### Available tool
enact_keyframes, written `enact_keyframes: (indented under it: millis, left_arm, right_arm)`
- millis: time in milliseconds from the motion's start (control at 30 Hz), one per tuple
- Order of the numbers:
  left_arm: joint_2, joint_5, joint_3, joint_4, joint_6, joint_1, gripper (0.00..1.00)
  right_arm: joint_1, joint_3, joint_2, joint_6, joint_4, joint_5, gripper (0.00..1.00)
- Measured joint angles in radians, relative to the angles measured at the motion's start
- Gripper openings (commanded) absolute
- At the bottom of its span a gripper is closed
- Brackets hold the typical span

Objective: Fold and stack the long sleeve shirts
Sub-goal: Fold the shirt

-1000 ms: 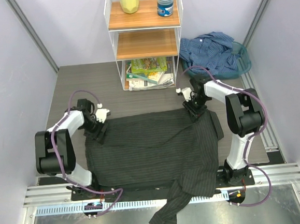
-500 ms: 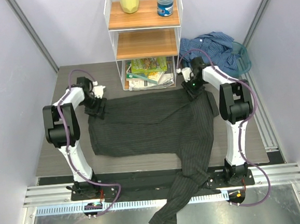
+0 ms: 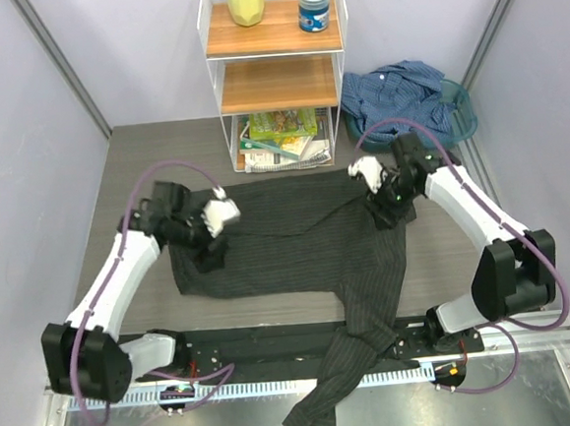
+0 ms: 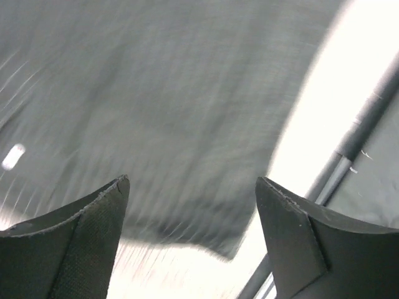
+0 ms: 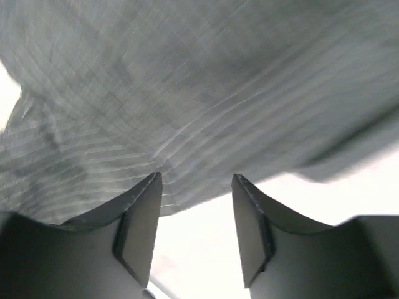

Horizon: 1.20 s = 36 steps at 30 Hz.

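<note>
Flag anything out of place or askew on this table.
The charcoal pinstriped shirt lies spread flat, but one sleeve trails off the near edge of the table, between the arm bases, bunched and twisted. The blue shirt sits crumpled and unfolded in the teal basket at the far right.

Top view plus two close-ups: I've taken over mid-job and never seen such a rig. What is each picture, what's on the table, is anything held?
Two robot arms are bolted at the near edge of the table. The overhead picture looks down from behind them. Each close-up comes from a camera on one wrist, with that hand's two dark fingers in front. The dark pinstriped shirt lies spread on the table, one sleeve hanging over the near edge. The blue shirt sits crumpled in a teal basket at the back right, beside a wire shelf unit. The left hand and right hand are above the dark shirt, both open, holding nothing.
</note>
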Motion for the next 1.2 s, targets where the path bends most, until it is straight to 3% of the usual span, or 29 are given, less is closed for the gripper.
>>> enact_keyframes:
  millis: [133,233,333,500,633,733,800,933,1000,1067,1100,1200]
  left_arm:
    - [-0.067,-0.029,-0.14,0.015,0.042,-0.227,0.75]
    - [-0.024,-0.096,-0.212,0.039,0.067,-0.288,0.74]
    - [0.013,-0.201,-0.275,0.08,0.104,-0.294,0.69]
    - [0.01,-0.378,-0.394,0.116,0.19,-0.269,0.49]
    - [-0.09,-0.444,-0.451,0.071,0.257,-0.218,0.29]
    - [-0.212,-0.47,-0.485,0.034,0.304,-0.206,0.2]
    - [-0.251,-0.476,-0.49,0.013,0.325,-0.206,0.22]
    - [-0.267,-0.454,-0.451,-0.044,0.325,-0.202,0.61]
    - [-0.274,-0.415,-0.404,-0.073,0.316,-0.201,0.68]
    - [-0.286,-0.378,-0.369,-0.082,0.313,-0.2,0.7]
    - [-0.291,-0.361,-0.354,-0.083,0.307,-0.2,0.7]
    - [-0.274,-0.329,-0.332,-0.082,0.299,-0.2,0.7]
  right_arm:
    - [0.036,-0.156,0.041,-0.008,0.009,0.015,0.46]
    - [0.035,-0.23,0.122,-0.011,0.049,0.052,0.45]
    - [0.035,-0.27,0.171,-0.021,0.095,0.099,0.45]
    - [0.029,-0.261,0.2,-0.024,0.102,0.136,0.43]
    - [0.015,-0.254,0.205,-0.025,0.099,0.137,0.43]
    - [0.006,-0.254,0.198,-0.032,0.1,0.138,0.44]
    - [0.001,-0.254,0.189,-0.048,0.104,0.14,0.46]
    - [-0.008,-0.254,0.096,-0.106,0.085,0.127,0.53]
    - [-0.011,-0.254,0.002,-0.157,0.054,0.1,0.58]
    - [-0.011,-0.255,-0.101,-0.212,0.014,0.068,0.62]
    - [-0.007,-0.261,-0.148,-0.24,-0.005,0.05,0.73]
    - [0.023,-0.3,-0.254,-0.31,-0.057,0.008,0.8]
